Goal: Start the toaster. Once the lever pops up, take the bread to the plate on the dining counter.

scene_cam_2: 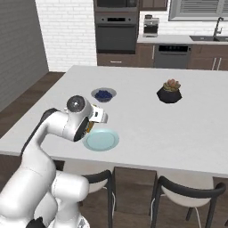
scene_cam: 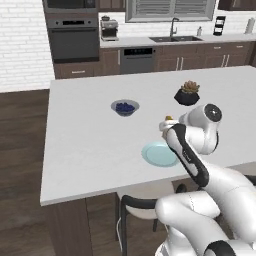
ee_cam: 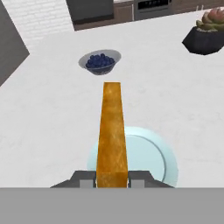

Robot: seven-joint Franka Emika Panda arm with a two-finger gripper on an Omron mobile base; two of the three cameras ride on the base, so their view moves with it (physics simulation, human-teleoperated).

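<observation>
Currently the gripper [ee_cam: 112,183] is clamped on the bread [ee_cam: 112,135], its two dark finger tips pressed against either face of the slice at its near end. Seen edge-on from the hand view, the bread is a narrow orange-brown strip running away from the fingers, out over the plate [ee_cam: 166,164] and toward the bowl of berries [ee_cam: 99,62].

Plate: flat, pale blue-green, lying on the white top of the dining counter [scene_cam: 85,135] close to its near long edge, the edge where the chairs [scene_cam_2: 189,196] stand. From the right base view the hand sits at the plate's [scene_cam_2: 102,140] left rim, just above it; I cannot tell whether the bread touches the plate. From the left base view a small tan bit of the bread [scene_cam: 169,119] shows at the hand, above and behind the plate [scene_cam: 157,154].

Bowl of berries [scene_cam: 124,107]: small, grey, dark blue contents, further in from the near edge than the plate, toward the counter's middle, well apart from the plate.

Potted succulent [scene_cam: 187,93] in a dark faceted pot: toward the right side of the counter, apart from both bowl and plate.

Behind the counter: brick wall, built-in oven [scene_cam: 73,37], coffee machine [scene_cam: 109,29], sink with tap [scene_cam: 175,31].
</observation>
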